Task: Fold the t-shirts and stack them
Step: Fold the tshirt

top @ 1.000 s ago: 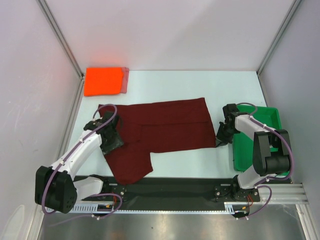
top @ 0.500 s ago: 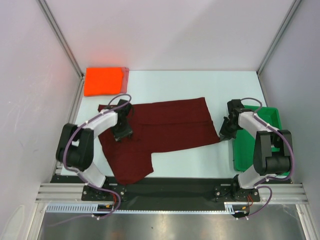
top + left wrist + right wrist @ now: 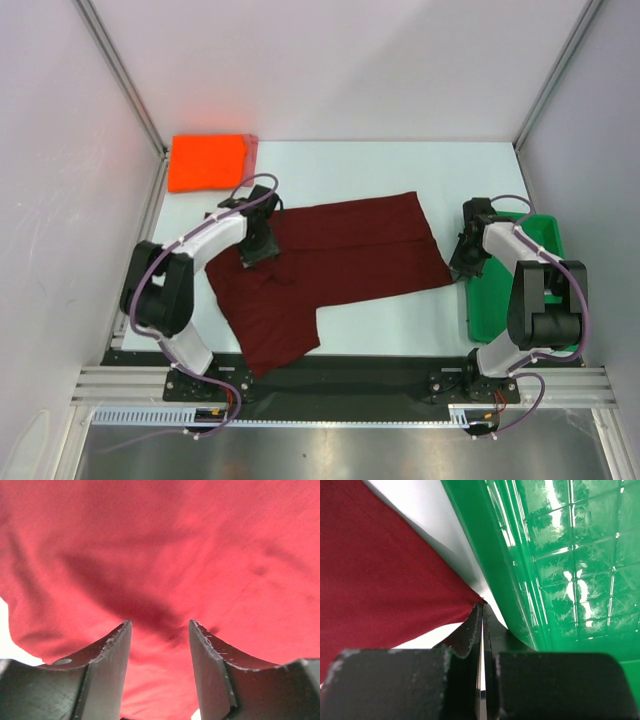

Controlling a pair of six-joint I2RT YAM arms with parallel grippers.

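Maroon cloth first: one dark maroon t-shirt [image 3: 340, 260] lies spread across the middle of the counter [image 3: 400, 170], mostly flat. A sleeve or flap points toward my bases at the near left, and there are a few soft creases. I can't see any print on it.

I count three shirts. Besides the maroon one, a bright orange-red shirt [image 3: 207, 162] sits folded in the far left corner. A thin pinkish one [image 3: 252, 150] peeks out along its right edge.

My right pincer [image 3: 462, 262] is pinched tight on the maroon shirt's near right corner. The wrist view shows the cloth tip caught between the closed fingers [image 3: 482, 611], just beside the wall of the one green tray [image 3: 560, 555].

My left pincer [image 3: 258, 248] is down over the shirt's left part. Its fingers are spread apart [image 3: 160, 625], with nothing but red fabric [image 3: 200, 555] behind the gap. I can't tell whether they touch it.
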